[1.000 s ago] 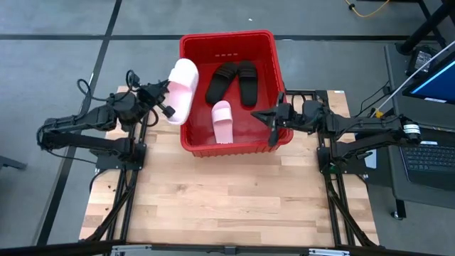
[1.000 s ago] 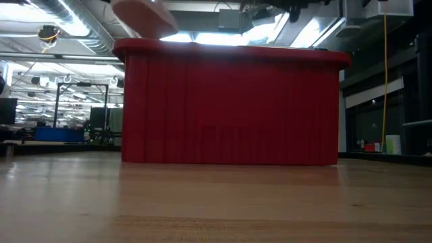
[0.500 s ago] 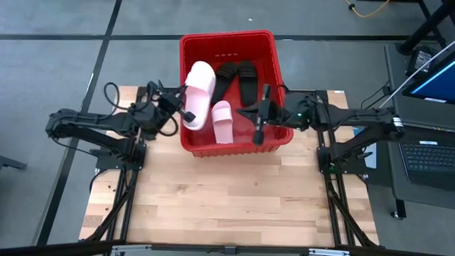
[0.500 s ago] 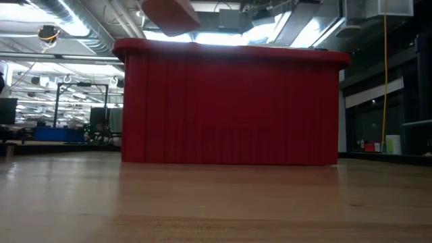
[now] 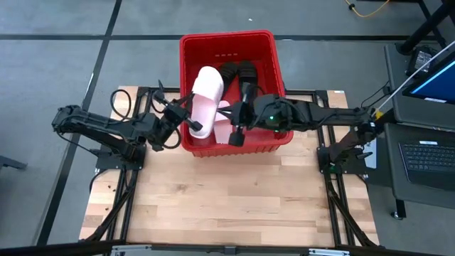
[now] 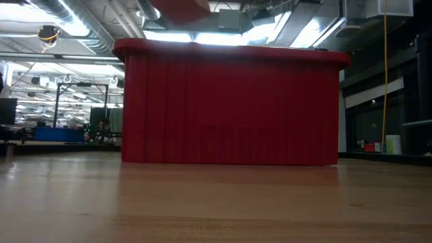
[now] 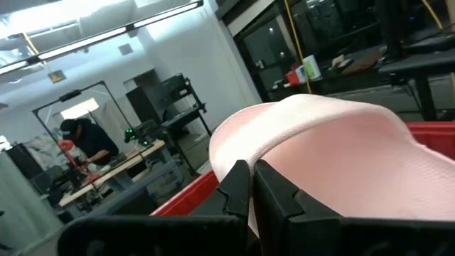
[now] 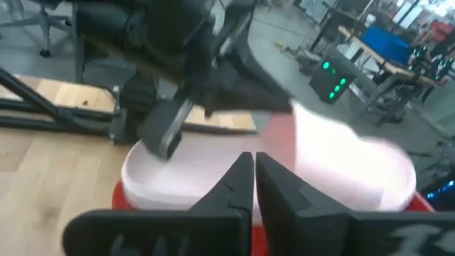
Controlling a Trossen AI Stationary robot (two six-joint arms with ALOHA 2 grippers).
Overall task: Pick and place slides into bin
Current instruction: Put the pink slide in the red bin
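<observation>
Holding pink slide point(image 5: 207, 98) over bin point(image 5: 274, 67) | left gripper point(image 5: 186, 116) jaws pinching it | right gripper point(image 5: 237, 122) jaws pressed together | risk: arms collide above rim

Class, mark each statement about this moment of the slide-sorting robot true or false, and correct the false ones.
1. The left tool holds a pale pink slide over the red bin. True.
2. Two black slides lie on the wooden table beside the bin. False: they lie inside the bin, at its far end.
3. The right tool is parked off to the side of the table. False: it reaches over the bin, close to the held slide.
4. A second pink slide is already in the bin. True.
5. The right tool's fingers are spread wide apart. False: the right wrist view shows them closed together.
</observation>
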